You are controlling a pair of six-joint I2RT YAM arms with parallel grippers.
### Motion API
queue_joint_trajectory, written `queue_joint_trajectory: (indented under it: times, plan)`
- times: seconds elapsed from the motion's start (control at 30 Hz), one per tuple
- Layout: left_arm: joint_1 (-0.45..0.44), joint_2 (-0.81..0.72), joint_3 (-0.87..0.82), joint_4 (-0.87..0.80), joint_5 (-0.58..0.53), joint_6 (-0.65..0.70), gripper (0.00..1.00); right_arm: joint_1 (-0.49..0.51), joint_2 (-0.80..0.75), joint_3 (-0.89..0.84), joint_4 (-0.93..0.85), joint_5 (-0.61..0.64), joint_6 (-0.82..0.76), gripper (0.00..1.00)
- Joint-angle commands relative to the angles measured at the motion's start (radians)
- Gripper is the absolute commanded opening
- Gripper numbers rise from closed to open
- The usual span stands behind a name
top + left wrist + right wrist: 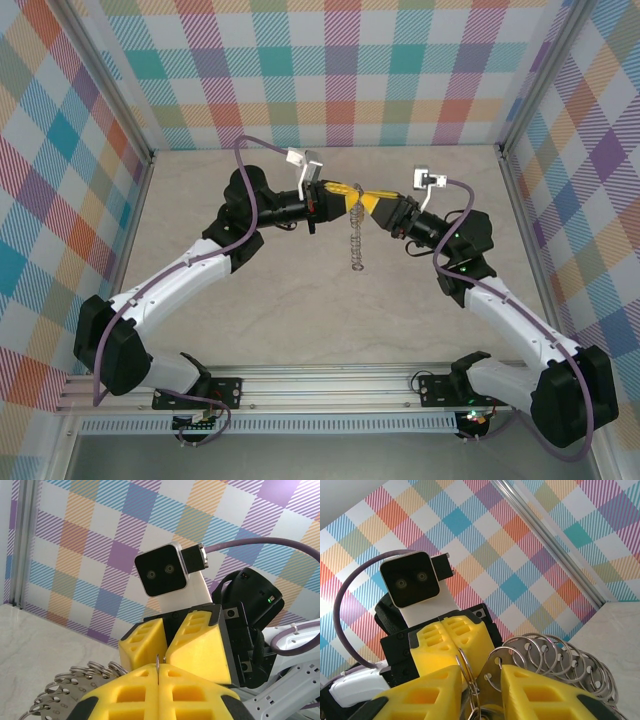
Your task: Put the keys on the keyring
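The job looks only partly done to me. On the left, the left gripper [349,190] is held up above the table [250,310], and its yellow fingers [125,692] are pressed tight together. A thin bit of metal pokes out of the crack between them, and I think it is one loop of the keyring [356,240], so this hand seems to be pinching the ring. In the middle, the rest of the keyring hangs straight down like a little chain, in the air between the two hands, with its bottom end well above the table. On the right, the right gripper [369,201] meets the left one nose to nose. Its fingers [535,692] are a little apart, with some loops and a flat silver piece in the gap. I cannot tell if they are squeezing or just around them. I cannot pick out the little yellow key, so I cannot say it is on the ring. That part seems left to do. No box or bowl is here; the only thing held inside anything is the keyring between the fingers of both hands.
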State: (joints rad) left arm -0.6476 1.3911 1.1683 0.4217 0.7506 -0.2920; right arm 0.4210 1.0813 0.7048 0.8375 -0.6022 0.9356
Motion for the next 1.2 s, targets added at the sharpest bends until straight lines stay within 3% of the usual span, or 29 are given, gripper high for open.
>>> queue_joint_trajectory:
  times: [0.0,0.33,1.17]
  plan:
    - [-0.015,-0.001,0.010,0.077,0.021,-0.009,0.00,0.010,0.008,0.001,0.041,-0.004,-0.002,0.24]
    - [-0.015,0.007,0.007,0.081,0.021,-0.015,0.00,0.019,0.048,0.028,0.080,-0.017,0.018,0.00]
    - [-0.015,0.021,0.007,0.071,-0.011,-0.031,0.00,0.019,0.007,-0.019,0.031,0.025,-0.015,0.00]
